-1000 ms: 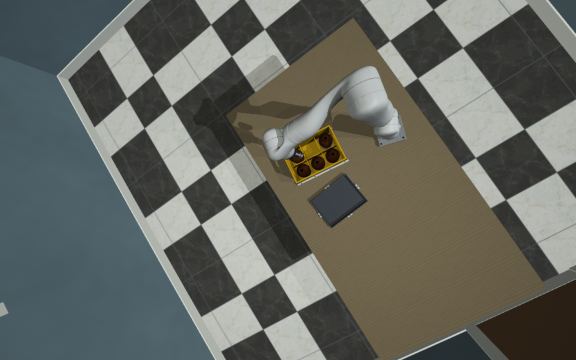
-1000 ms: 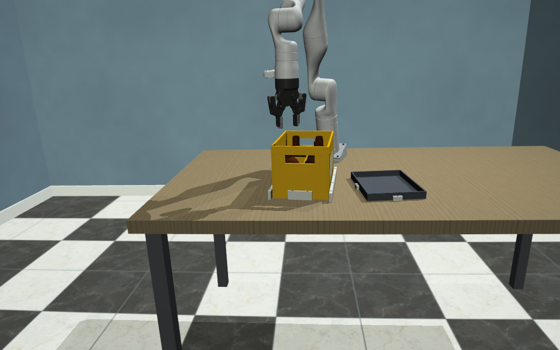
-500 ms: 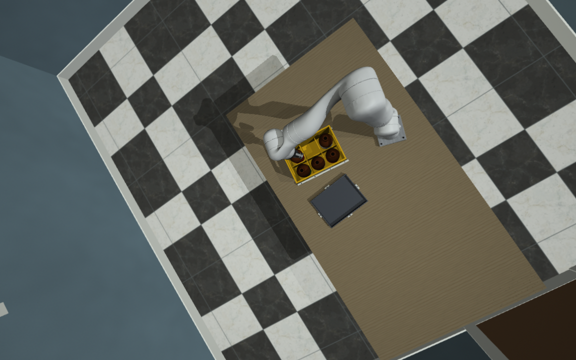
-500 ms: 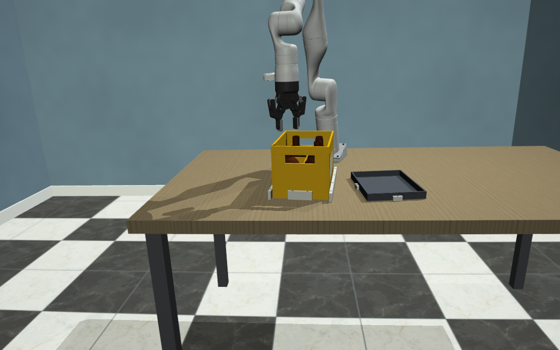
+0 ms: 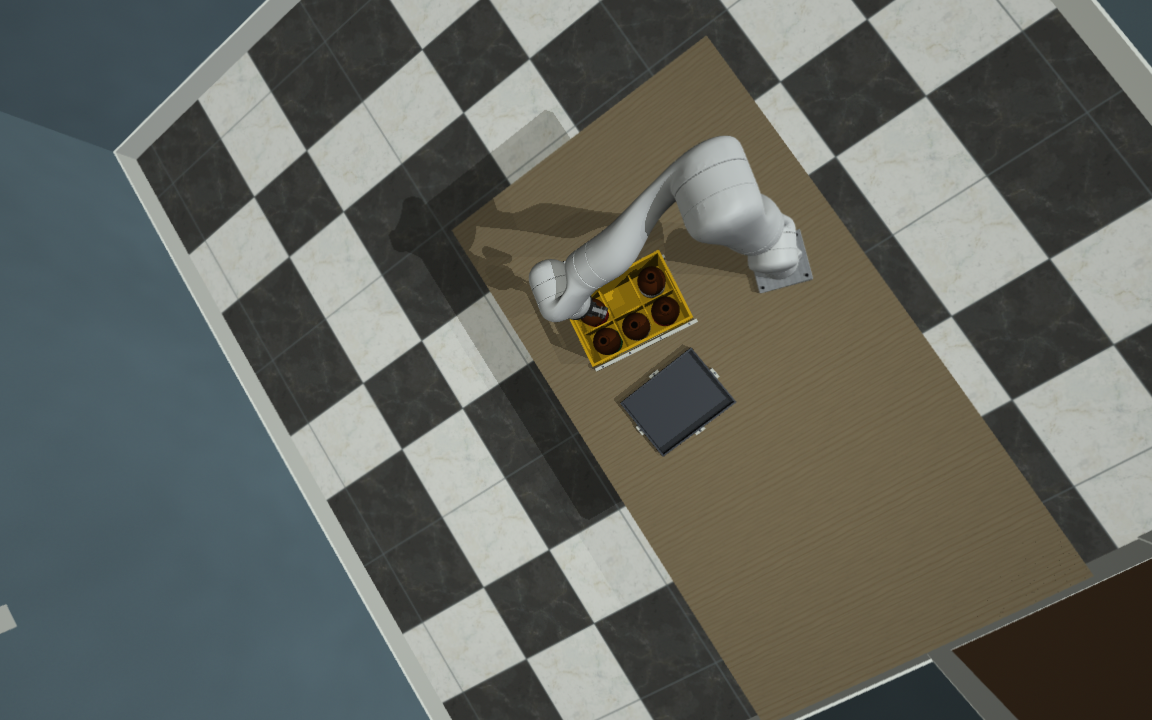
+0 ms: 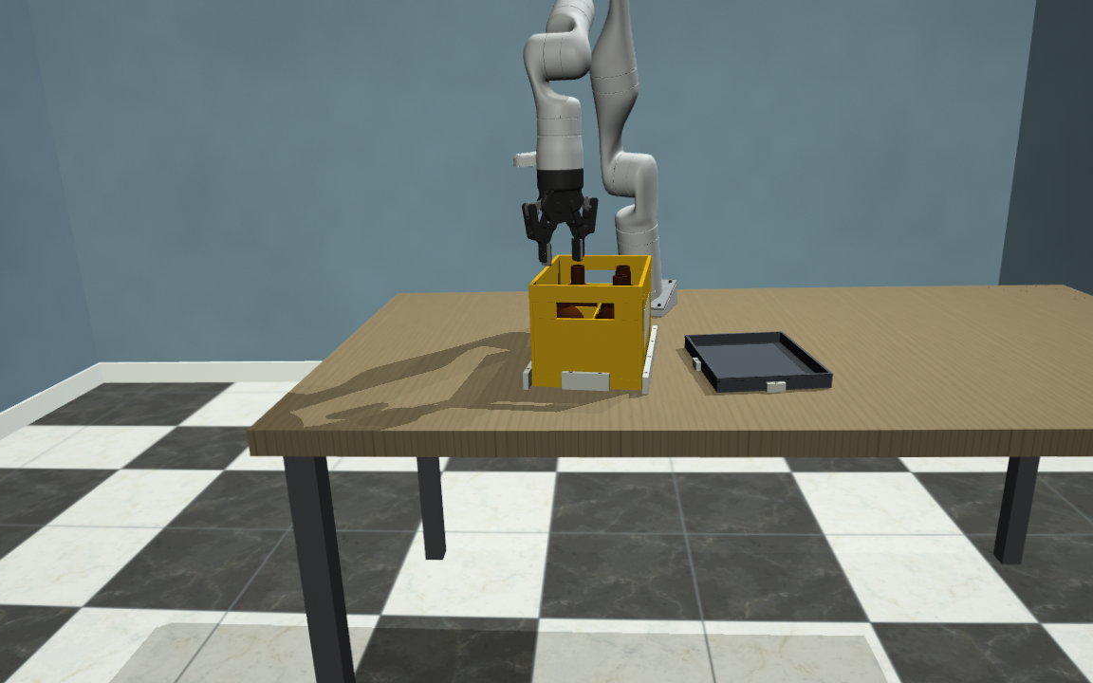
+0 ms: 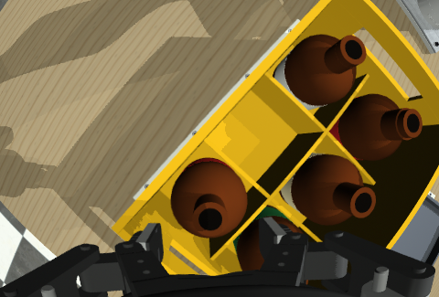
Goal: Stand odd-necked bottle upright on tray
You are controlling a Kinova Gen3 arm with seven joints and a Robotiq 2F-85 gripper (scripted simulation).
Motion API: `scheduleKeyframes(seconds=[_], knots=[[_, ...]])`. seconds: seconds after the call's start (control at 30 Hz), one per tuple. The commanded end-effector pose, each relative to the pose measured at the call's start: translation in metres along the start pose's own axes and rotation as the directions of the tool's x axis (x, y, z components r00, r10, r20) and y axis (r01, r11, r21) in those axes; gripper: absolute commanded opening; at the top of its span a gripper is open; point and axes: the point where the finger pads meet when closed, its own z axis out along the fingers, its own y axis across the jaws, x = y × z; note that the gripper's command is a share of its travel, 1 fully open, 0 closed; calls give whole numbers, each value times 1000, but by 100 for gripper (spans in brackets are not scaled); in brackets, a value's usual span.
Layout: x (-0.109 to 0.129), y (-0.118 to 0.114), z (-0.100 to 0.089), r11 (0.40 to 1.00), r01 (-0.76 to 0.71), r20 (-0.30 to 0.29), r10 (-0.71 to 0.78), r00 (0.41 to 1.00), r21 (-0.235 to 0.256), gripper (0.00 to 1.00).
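A yellow crate (image 6: 589, 321) stands on the table and holds five brown bottles. In the wrist view three stand at the right (image 7: 320, 66) (image 7: 379, 123) (image 7: 332, 190), one at the near left (image 7: 208, 200), and one is mostly hidden behind a finger (image 7: 256, 245). One cell (image 7: 256, 127) is empty. My gripper (image 6: 561, 251) (image 5: 595, 313) is open and empty, with its fingertips at about the crate's rim, over the near-left bottle. In the wrist view the gripper's (image 7: 214, 245) fingers stand on either side of that bottle's opening. The dark tray (image 6: 756, 360) lies empty to the right of the crate.
The arm's base (image 5: 777, 264) stands behind the crate. White brackets (image 6: 584, 379) sit at the crate's foot and small ones at the tray's edges. The crate's dividers stand close around each bottle.
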Motion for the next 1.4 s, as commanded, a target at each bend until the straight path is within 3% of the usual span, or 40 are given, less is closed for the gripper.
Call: scheduleKeyframes(seconds=[0.0,0.57,1.37], knots=[[0,1,4,1000,0,-2,0,1000,-4,64],[0,1,16,1000,0,-2,0,1000,-4,64],[0,1,16,1000,0,-2,0,1000,-4,64]])
